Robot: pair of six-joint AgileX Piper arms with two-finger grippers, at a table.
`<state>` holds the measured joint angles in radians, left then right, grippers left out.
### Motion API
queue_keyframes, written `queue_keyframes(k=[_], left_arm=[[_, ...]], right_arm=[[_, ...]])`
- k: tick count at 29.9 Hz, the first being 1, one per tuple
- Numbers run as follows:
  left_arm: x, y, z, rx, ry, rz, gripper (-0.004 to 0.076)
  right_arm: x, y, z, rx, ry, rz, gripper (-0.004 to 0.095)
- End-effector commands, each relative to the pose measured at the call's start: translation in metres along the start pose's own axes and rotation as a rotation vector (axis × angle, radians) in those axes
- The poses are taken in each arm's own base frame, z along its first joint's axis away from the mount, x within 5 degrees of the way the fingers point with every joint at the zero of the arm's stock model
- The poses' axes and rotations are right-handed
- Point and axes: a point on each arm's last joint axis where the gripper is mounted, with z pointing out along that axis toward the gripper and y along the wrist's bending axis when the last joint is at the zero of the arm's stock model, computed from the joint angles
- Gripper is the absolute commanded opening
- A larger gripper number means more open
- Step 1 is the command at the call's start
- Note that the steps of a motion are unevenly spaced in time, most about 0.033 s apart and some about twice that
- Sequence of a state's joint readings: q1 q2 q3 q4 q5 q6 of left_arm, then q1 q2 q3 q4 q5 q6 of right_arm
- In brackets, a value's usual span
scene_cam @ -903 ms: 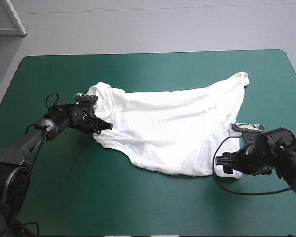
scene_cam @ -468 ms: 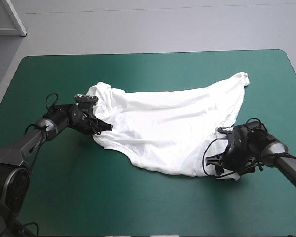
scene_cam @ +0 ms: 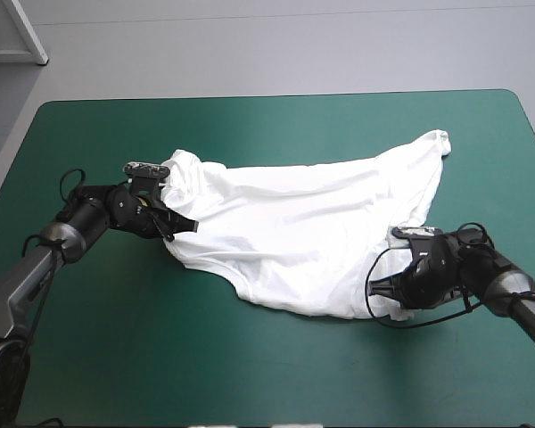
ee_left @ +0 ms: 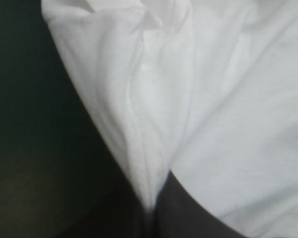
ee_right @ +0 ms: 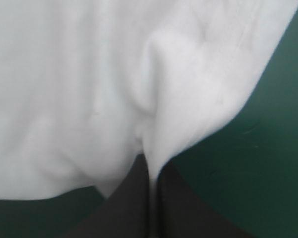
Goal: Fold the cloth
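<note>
1. Nearest the robot, the right gripper [scene_cam: 385, 296] lies low on the desk [scene_cam: 250, 383] at the T-shirt's [scene_cam: 312, 232] near right corner, its black fingers [ee_right: 129, 208] pressed together on a pinch of white cloth that rises in a ridge ahead of them, a hold that looks meant to carry that corner over
2. Farther back on the left side, the left gripper [scene_cam: 183, 225] is clamped likewise on the T-shirt's bunched edge, a narrow fold of fabric caught between its fingers [ee_left: 188, 213]; with both ends held, the garment could probably be lifted or swung as one sheet
3. Between the two, the white T-shirt lies spread but rumpled across the middle of the teal-green cover, one long edge curving toward the robot
4. Farthest off, a free corner [scene_cam: 440, 140] points toward the desk's far right, loose and unheld; on this showing the folding has hardly begun, and the cloth seems to want straightening first
</note>
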<state>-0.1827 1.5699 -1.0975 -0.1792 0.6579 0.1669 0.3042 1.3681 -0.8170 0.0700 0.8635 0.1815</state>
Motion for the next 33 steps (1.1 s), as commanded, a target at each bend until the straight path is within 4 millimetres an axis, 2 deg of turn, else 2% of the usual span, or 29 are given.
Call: queue_keyframes(k=[1,7,12,15,19,22,26,29,33], left_arm=[[-0.026,-0.009,-0.066,0.009,-0.208,0.01,-0.001],[-0.057,-0.02,-0.156,0.03,-0.338,0.058,-0.001],[-0.079,-0.029,-0.232,0.024,-0.497,0.11,-0.001],[-0.085,-0.034,-0.286,0.015,-0.645,0.139,-0.001],[-0.08,-0.037,-0.353,-0.064,-0.843,0.175,-0.001],[-0.07,-0.032,-0.397,-0.193,-0.983,0.188,-0.001],[-0.055,-0.029,-0.434,-0.312,-1.099,0.186,-0.001],[-0.043,-0.028,-0.454,-0.358,-1.16,0.188,-0.001],[-0.036,-0.029,-0.459,-0.364,-1.152,0.197,-0.001]], right_arm=[[-0.016,0.007,-0.066,-0.047,-0.21,-0.024,-0.0014],[-0.022,0.008,-0.184,-0.016,-0.456,-0.057,-0.0014],[-0.013,0.001,-0.289,0.051,-0.732,-0.056,-0.0014],[-0.002,-0.004,-0.337,0.078,-0.91,-0.043,-0.0014],[0.022,-0.013,-0.389,0.117,-1.114,-0.018,-0.0014],[0.043,-0.02,-0.422,0.139,-1.257,0.002,-0.0014],[0.067,-0.024,-0.45,0.136,-1.387,-0.009,-0.0014],[0.08,-0.026,-0.461,0.137,-1.44,-0.013,-0.0014],[0.081,-0.026,-0.461,0.125,-1.434,-0.017,-0.0014]])
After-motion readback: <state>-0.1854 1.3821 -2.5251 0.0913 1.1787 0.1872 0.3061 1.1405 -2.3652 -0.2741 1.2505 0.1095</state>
